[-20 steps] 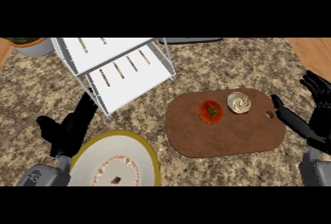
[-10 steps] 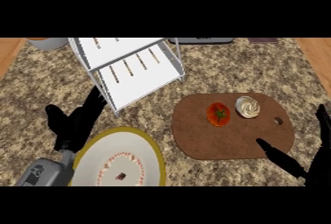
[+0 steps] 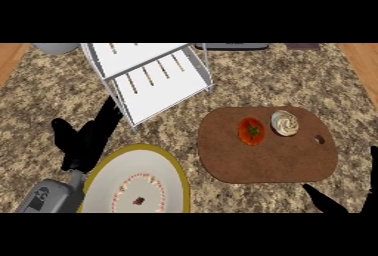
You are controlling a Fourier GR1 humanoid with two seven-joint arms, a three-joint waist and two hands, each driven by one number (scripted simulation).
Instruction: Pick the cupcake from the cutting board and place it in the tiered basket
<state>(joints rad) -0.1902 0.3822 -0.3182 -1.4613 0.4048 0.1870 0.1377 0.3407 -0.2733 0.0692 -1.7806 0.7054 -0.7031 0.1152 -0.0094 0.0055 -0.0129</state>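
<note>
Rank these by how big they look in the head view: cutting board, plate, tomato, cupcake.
1. cutting board
2. plate, partly cut off at the lower edge, so unsure against the board
3. tomato and cupcake, about alike

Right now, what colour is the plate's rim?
Yellow-olive, around a white centre; the plate shows in the head view.

Granite counter (image 3: 280, 85) carries cutting board (image 3: 269, 160), plate (image 3: 136, 180), tiered basket (image 3: 159, 80).

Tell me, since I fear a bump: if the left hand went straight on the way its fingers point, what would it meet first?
Probably the tiered basket. The left hand points up and right, toward the basket's lower front corner; height above the counter is unclear, so it might pass over it.
</note>
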